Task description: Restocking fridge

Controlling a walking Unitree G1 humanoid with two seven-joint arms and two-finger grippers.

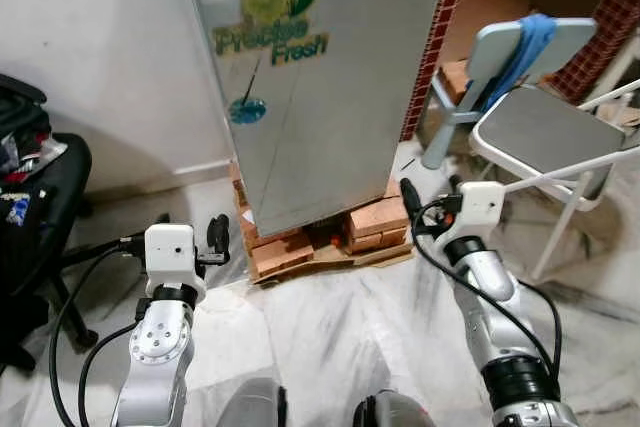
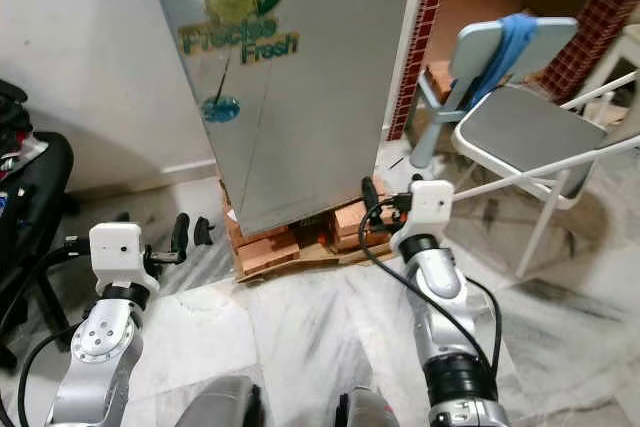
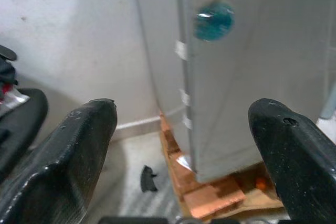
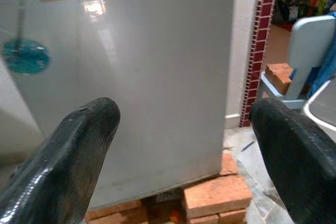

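While the silver fridge (image 1: 320,77) stands door-closed on bricks (image 1: 375,219), left gripper (image 3: 184,145) and right gripper (image 4: 184,145) hover spread, empty; stock loaded or pending, undecidable.

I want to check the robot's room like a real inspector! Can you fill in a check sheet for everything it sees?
Surface: marble floor, bare in front of the robot.
Job's things: silver fridge, door shut, standing on bricks and cardboard.
Clutter: small black piece on the floor by the fridge.
Grippers: left gripper and right gripper both open, empty, facing the fridge.
Cables: black cables looped along both arms.
Surroundings: folding chair; light-blue plastic chair with blue cloth; black office chair; white wall.
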